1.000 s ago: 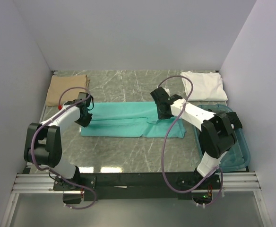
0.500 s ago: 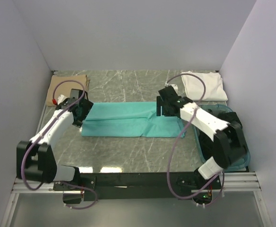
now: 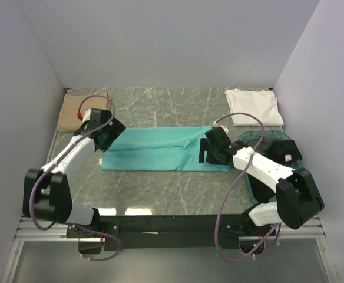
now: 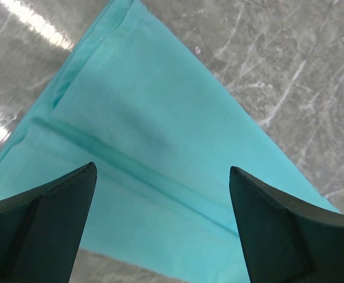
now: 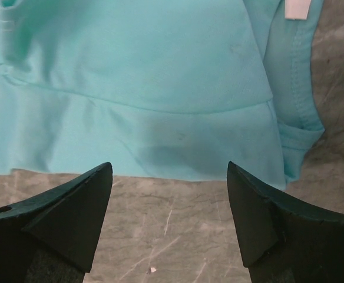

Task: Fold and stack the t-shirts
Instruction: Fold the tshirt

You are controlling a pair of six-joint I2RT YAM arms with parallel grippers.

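A teal t-shirt [image 3: 160, 148] lies folded into a long flat band across the middle of the table. My left gripper [image 3: 105, 143] hovers over its left end, open, with teal t-shirt cloth [image 4: 160, 130] and bare table below the jaws [image 4: 163, 168]. My right gripper [image 3: 207, 152] is over the band's right end, open too [image 5: 169, 166]. The teal t-shirt hem [image 5: 160, 141] and bare table show between its fingers. A folded tan t-shirt [image 3: 81, 112] lies at the back left. A folded white t-shirt [image 3: 254, 107] lies at the back right.
A blue-green plastic tub [image 3: 267, 135] stands at the right edge, mostly hidden under my right arm. Grey walls close in the table on three sides. Marbled tabletop [image 3: 160, 188] shows between the teal band and the arm bases.
Both grippers have opened and let go of the teal shirt. The left one rose over the shirt's left end; the right one moved forward and right to its right end.
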